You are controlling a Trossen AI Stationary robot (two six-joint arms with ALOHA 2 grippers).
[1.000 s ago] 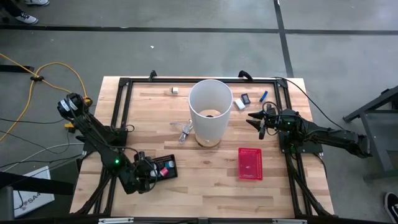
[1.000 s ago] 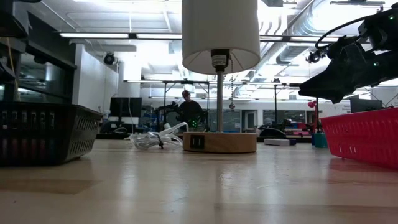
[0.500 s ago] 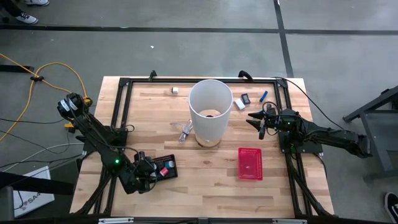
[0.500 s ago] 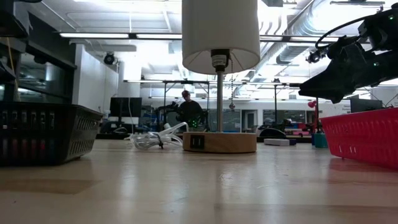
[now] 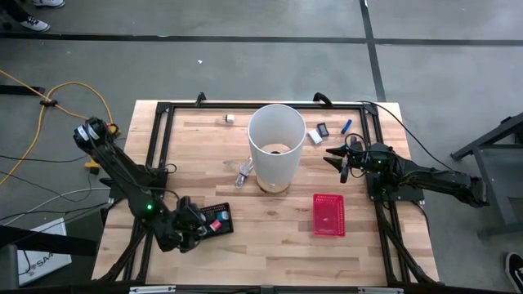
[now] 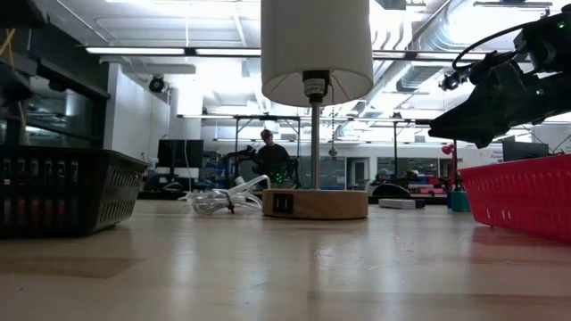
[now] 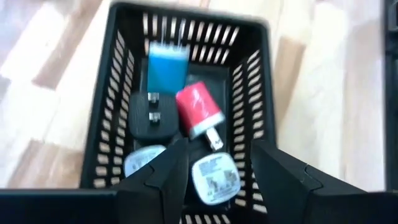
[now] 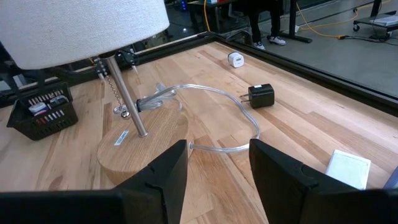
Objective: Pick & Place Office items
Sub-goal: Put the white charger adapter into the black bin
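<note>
The black slotted plastic basket (image 7: 118, 112) near the tabletop's (image 5: 270, 237) front left holds five small pieces: one blue block (image 7: 167, 67), one red plug adapter (image 7: 199, 109), one black plug adapter (image 7: 151, 114) and two white round-cornered chargers (image 7: 214, 178). By the one white-shaded lamp (image 5: 276, 145) on its wooden base lie one white flat block (image 5: 315, 137), one black charger (image 5: 323, 129), one blue pen-like stick (image 5: 346, 126) and one small white cube (image 5: 230, 119). One red mesh basket (image 5: 328, 214) sits front right. The left claw (image 7: 219, 163) hangs over the black basket, fingers spread, holding nothing. The right claw (image 5: 335, 155) hovers beside the lamp, spread and empty.
</note>
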